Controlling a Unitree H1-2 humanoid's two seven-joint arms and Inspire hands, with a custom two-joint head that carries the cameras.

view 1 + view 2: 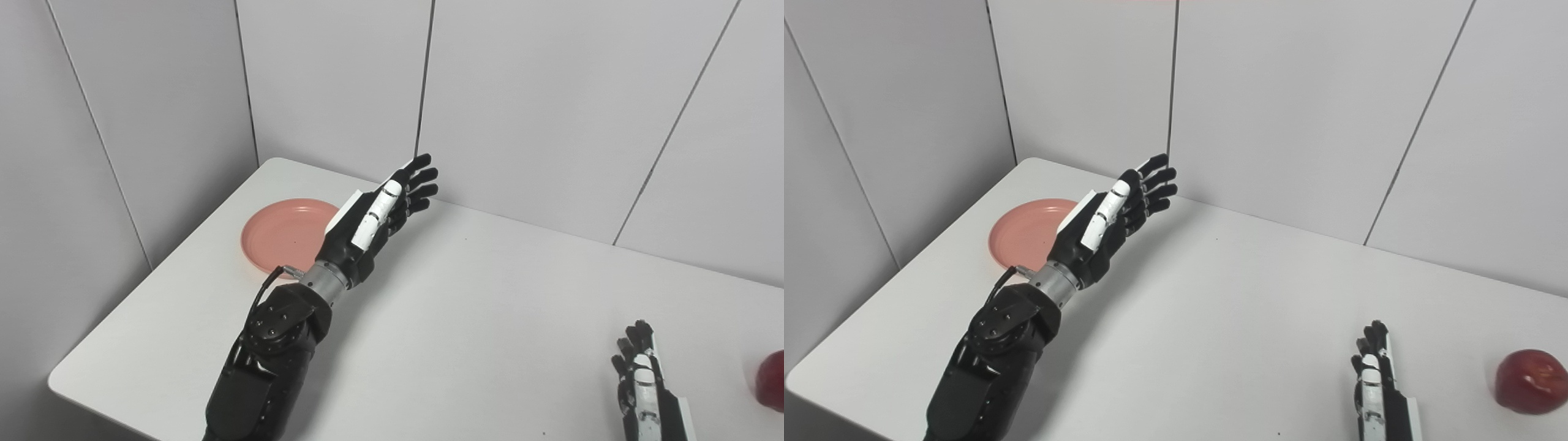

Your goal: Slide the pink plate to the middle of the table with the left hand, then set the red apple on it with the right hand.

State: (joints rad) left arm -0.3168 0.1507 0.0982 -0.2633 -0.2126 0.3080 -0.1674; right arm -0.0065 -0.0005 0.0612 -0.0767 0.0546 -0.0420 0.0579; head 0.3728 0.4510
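The pink plate (pixel 282 236) lies flat near the table's far left corner. My left hand (pixel 380 214) is raised above the table just right of the plate, fingers stretched out and apart, holding nothing; its palm covers the plate's right rim. The red apple (pixel 1530 373) rests on the table at the far right edge of the picture. My right hand (pixel 1375 383) sits low near the front edge, left of the apple and clear of it, with its fingers extended and empty.
The white table (pixel 490 306) is boxed in by grey wall panels (pixel 551 92) at the back and left. Its front left corner (pixel 58 383) is rounded. Bare tabletop stretches between the plate and the apple.
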